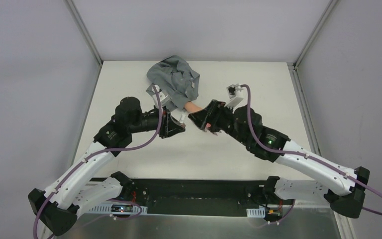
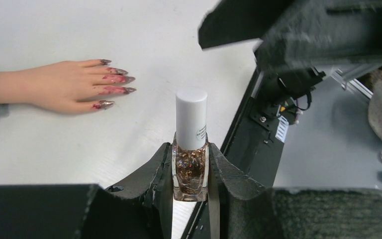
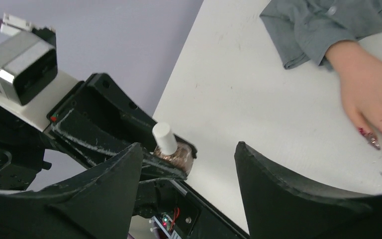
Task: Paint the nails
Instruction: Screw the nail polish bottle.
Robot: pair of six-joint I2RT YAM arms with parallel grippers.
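A peach fake hand (image 2: 54, 84) lies flat on the white table, its dark red pointed nails (image 2: 122, 79) towards the arms. A grey sleeve (image 1: 174, 82) covers its wrist. My left gripper (image 2: 190, 147) is shut on a small glitter polish bottle (image 2: 191, 169), held upright with its white cap (image 2: 191, 117) on. My right gripper (image 3: 188, 147) stands open just in front of the bottle (image 3: 171, 152), with nothing between its fingers. In the top view the left gripper (image 1: 179, 124) and right gripper (image 1: 197, 119) meet tip to tip just before the hand (image 1: 193, 106).
The bunched grey sleeve cloth (image 3: 323, 25) lies at the back of the table. A black base rail (image 2: 261, 124) with wiring runs along the table's near edge. Grey walls (image 1: 30, 74) close in the table on three sides.
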